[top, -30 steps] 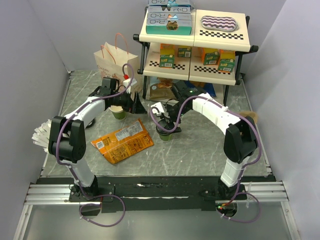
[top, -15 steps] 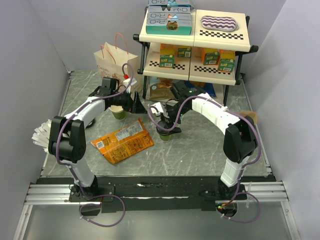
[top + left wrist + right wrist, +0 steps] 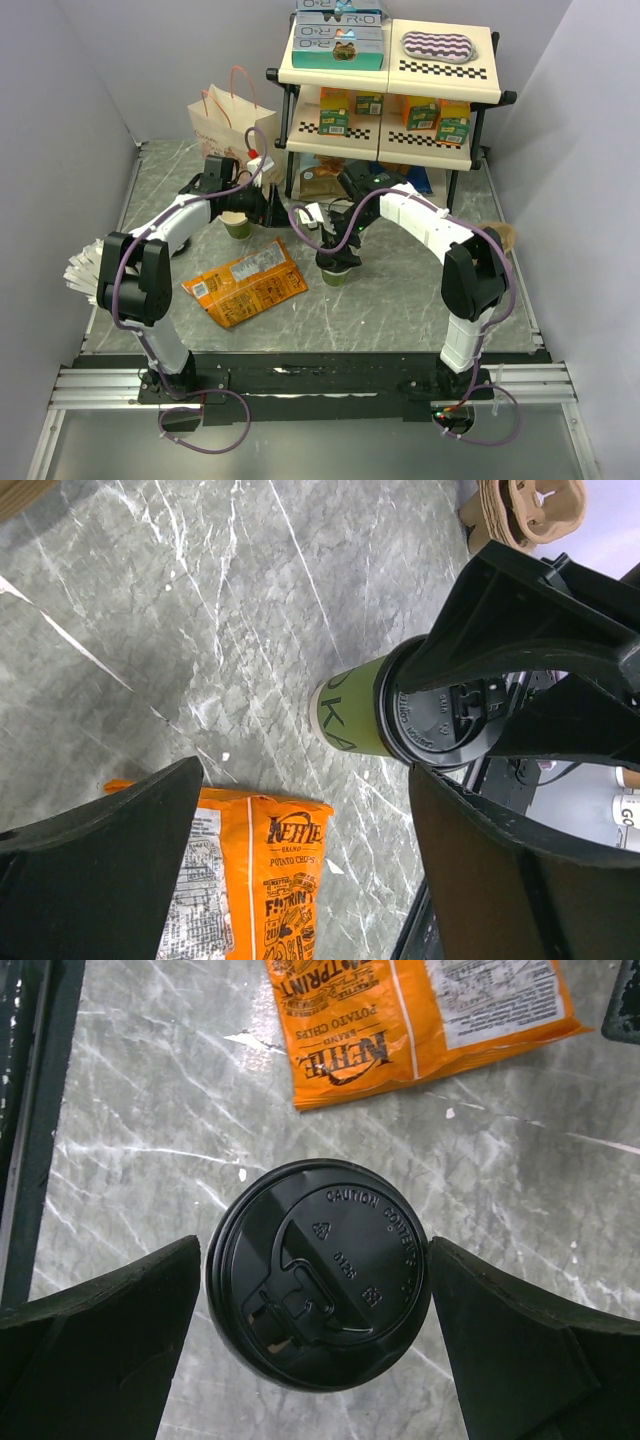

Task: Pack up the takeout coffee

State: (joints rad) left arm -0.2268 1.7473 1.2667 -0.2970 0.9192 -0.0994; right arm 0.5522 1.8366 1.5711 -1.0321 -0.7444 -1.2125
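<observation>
— Marble table [image 3: 400, 300], rack [image 3: 440, 93] at the back, bag [image 3: 228, 118] at the back left. Where are we in the packing?
— At the grasp, I'd say. The cup [image 3: 352, 718], green with a black lid [image 3: 318, 1272], stands upright mid-table, just beside the chips [image 3: 245, 283]. The right gripper [image 3: 316, 1260] hangs over it with its jaws wide. One finger is on each side of the lid, close but not pinching.
— And the left?
— The left gripper [image 3: 270, 208] is spread open too and holds nothing. It is near the bag, just beside a second cup [image 3: 238, 229].
— Next move?
— Probably close squarely on the cup, lift it straight and keep it upright. Then carry it over to the bag and lower it through the mouth. The bag is well apart from the cup and the left arm lies roughly between them, so the path needs care.
— Count?
— Two green cups, though the second has no lid. One bag, one chips packet, two grippers.
</observation>
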